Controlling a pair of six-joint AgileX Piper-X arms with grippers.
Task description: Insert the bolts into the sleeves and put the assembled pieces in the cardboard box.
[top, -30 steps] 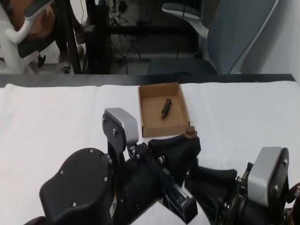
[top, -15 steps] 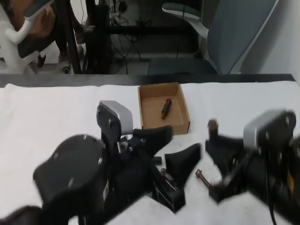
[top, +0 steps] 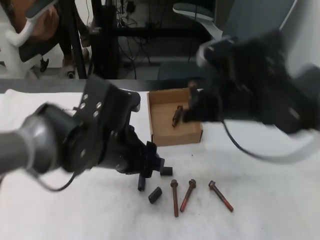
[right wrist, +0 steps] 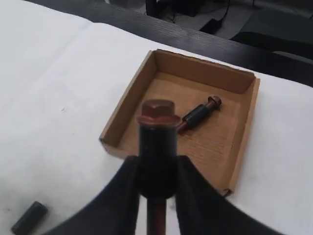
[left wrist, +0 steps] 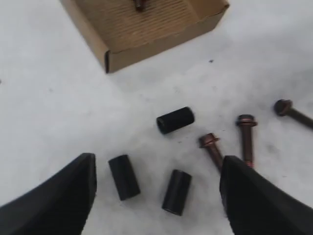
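Now three bolts (top: pixel 187 196), three sleeves (left wrist: pixel 175 120); left fingers (left wrist: pixel 58 205) apart, right fingers (right wrist: pixel 122 196) clamping one assembly (right wrist: pixel 156 147).

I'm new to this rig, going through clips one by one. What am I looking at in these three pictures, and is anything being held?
Two robot arms stand at a white-covered bench. One picture looks down from behind them; the other two come from a camera on each arm's wrist. The left pincer is open above three black sleeves, with three loose bolts beside them. The right pincer is shut on an assembled piece, a bolt pushed through a sleeve, held near the cardboard box, where another finished piece lies.
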